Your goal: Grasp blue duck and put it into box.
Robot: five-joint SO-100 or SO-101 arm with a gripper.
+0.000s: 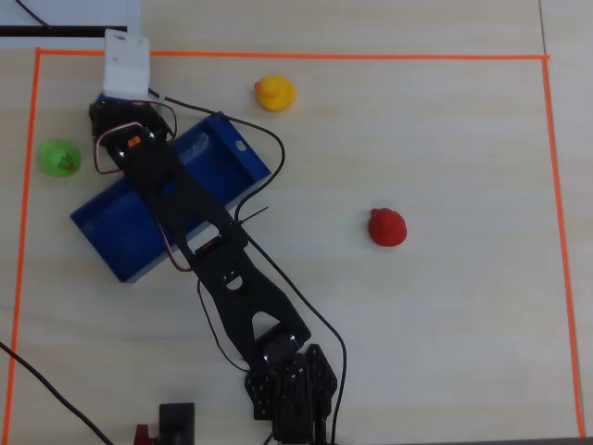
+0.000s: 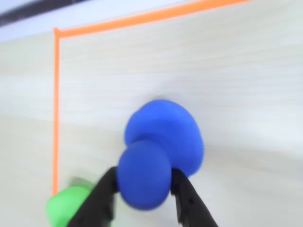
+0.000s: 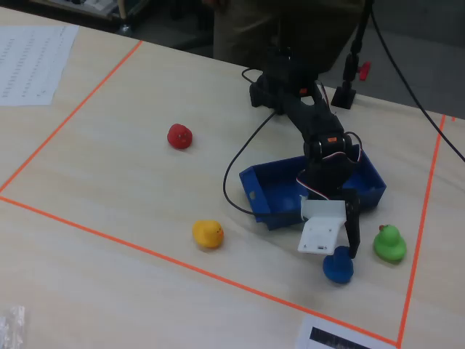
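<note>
The blue duck fills the middle of the wrist view, and my gripper has its two black fingers pressed on either side of the duck's head. In the fixed view the duck is at table level near the front orange tape, just under my gripper. In the overhead view it is hidden under the white wrist camera block. The dark blue box lies under my arm, and it also shows in the fixed view behind the gripper.
A green duck sits close beside the blue one, by the tape corner; it also shows in the wrist view. A yellow duck and a red duck stand apart. Orange tape borders the workspace.
</note>
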